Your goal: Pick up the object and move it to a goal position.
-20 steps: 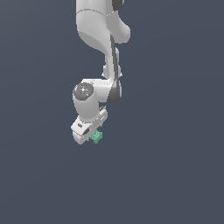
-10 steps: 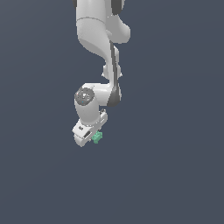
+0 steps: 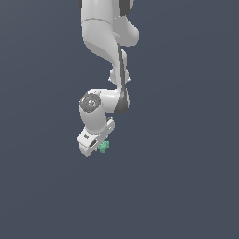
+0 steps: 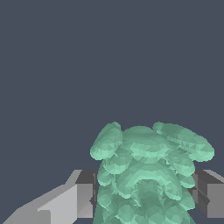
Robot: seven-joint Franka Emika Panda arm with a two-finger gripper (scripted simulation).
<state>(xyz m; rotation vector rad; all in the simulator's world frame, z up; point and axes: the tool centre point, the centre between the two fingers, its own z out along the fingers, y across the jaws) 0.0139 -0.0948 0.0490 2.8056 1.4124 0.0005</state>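
We see the gripper [image 4: 144, 194] closed down on the object [image 4: 146, 175], with one grey finger [image 4: 83, 194] pressed against one flank of the lump and the other finger at the opposite flank, so the gap between them is only as wide as the object itself. The object sits between the fingertips and bulges out beyond them.

From the exterior view we get the white arm [image 3: 105, 42] reaching down, its gripper [image 3: 99, 145] tilted, with the object [image 3: 103, 147] a tiny green speck at its tip, much smaller than the hand. We cannot make out the fingers there. The wrist view alone shows the surface: teal-green, knobbly, built of overlapping rounded lobes, faceted like a coarse mesh. The fingers look blocky, flat-sided and matte grey.
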